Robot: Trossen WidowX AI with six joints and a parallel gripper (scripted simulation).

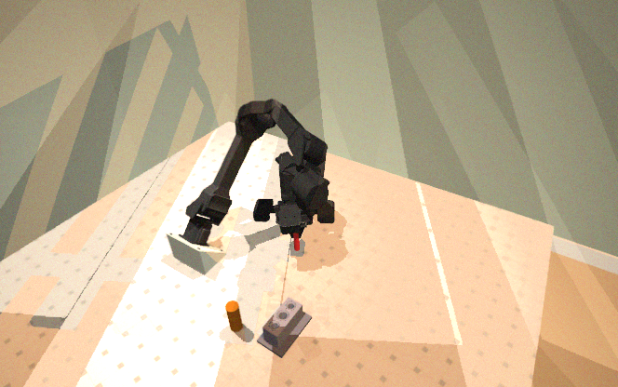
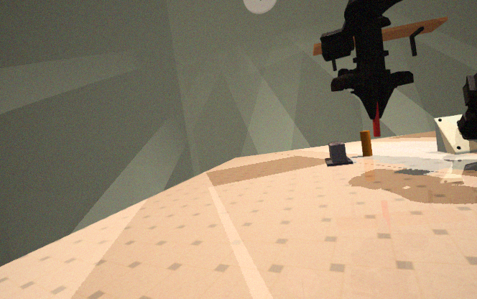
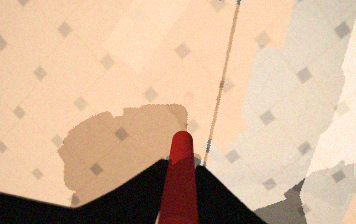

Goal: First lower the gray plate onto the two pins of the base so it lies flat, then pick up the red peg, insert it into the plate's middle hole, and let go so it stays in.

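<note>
My gripper (image 1: 295, 233) (image 2: 376, 117) (image 3: 181, 170) is shut on the red peg (image 1: 297, 243) (image 2: 376, 129) (image 3: 182, 144). The peg points downward, its lower end out below the fingertips and above the table. The gray plate (image 1: 287, 326) (image 2: 337, 154), a thick block, lies flat on the darker base (image 1: 297, 331) (image 2: 339, 164). Its top shows a row of three round openings; the middle one has no peg in it. The pins cannot be told clearly from the outer openings. The gripper is apart from the plate, behind it in the top view.
An orange cylinder (image 1: 234, 317) (image 2: 366, 144) stands upright beside the base, on its left in the top view. The pale angled mount (image 1: 193, 255) (image 2: 449, 134) of the arm stands farther back left in that view. Shadows and light patches cross the table.
</note>
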